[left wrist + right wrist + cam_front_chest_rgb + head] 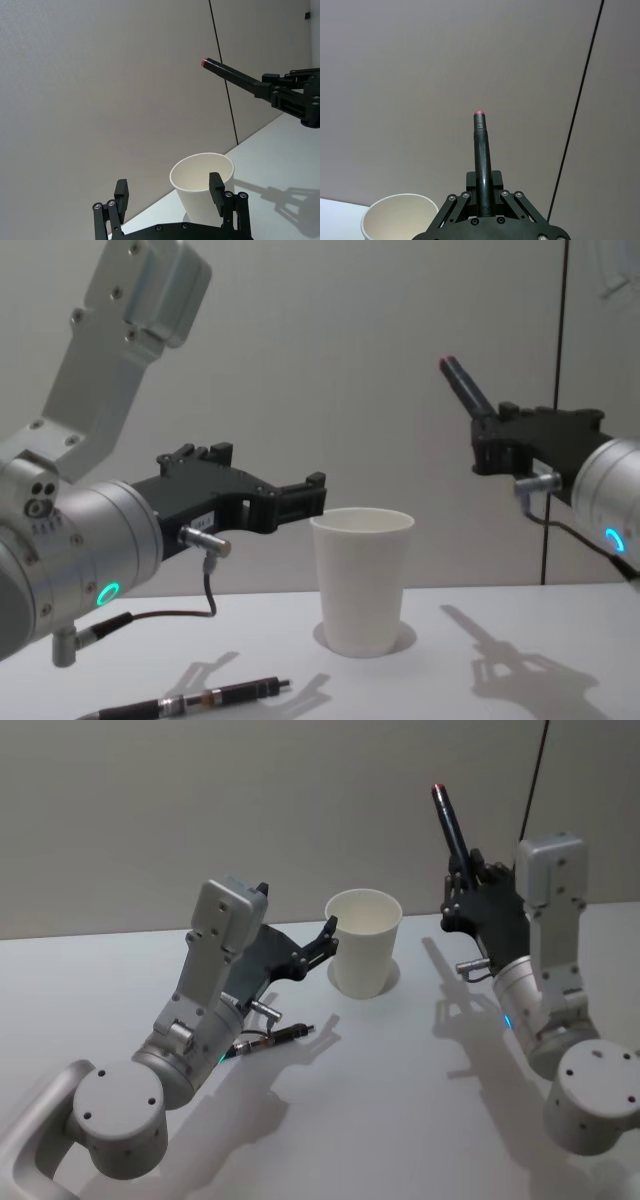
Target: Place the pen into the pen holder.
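Right end effector: clamped on the lower part of the pen, fingers drawn in narrow against the barrel. The pen is dark with a red tip. It points upward from the grip, red end uppermost and clear of the fingers, and in the head view it leans a little toward the robot's left. This end effector is raised above the desk, on the robot's right of the pen holder and apart from it. The pen is not over the holder's mouth. The chest view shows the pen's red end higher than the holder's rim.

Pen holder: a plain white paper cup, upright on the desk near the wall, between the two arms. Its mouth is open, and what shows of the inside is bare white wall.

Left end effector: spread wide and holding nothing. It reaches toward the holder from the robot's left at about rim height. In the left wrist view the holder stands beyond the two fingers, one of which overlaps its side. In the head view one fingertip lies just beside the rim. Whether it touches the cup cannot be determined.

Second pen: dark with metal bands, lying flat on the desk beside the left arm, to the robot's left of the holder and nearer the robot. It is clear of both end effectors.
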`<state>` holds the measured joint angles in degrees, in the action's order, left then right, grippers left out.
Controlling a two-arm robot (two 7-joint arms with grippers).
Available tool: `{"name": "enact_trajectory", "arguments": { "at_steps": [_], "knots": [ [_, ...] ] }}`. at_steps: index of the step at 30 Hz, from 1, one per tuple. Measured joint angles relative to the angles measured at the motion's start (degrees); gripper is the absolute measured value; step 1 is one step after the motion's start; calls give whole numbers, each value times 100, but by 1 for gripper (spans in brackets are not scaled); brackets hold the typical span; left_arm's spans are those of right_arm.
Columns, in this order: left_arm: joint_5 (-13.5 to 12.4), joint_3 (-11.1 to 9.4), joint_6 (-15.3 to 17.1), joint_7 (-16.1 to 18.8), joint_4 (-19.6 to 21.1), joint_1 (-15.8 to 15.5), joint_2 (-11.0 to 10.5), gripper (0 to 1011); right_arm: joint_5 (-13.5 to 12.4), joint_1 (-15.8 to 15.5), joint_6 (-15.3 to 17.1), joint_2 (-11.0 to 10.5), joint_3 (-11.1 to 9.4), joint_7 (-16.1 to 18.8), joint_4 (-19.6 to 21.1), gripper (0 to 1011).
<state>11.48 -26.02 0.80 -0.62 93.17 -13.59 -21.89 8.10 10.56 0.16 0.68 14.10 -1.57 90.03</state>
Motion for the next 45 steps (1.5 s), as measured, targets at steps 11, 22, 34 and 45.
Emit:
{"name": "enact_trajectory", "arguments": {
  "at_steps": [11,22,34,45],
  "knots": [
    [0,0,0,0,0,0,0,1001,147,261,-183,84,15,177,-334,166],
    [0,0,0,0,0,0,0,1001,263,509,-356,183,51,301,-697,166],
    [0,0,0,0,0,0,0,1001,331,735,-485,289,89,344,-1071,166],
    [0,0,0,0,0,0,0,1001,344,974,-596,397,112,343,-1444,166]
  ]
}}
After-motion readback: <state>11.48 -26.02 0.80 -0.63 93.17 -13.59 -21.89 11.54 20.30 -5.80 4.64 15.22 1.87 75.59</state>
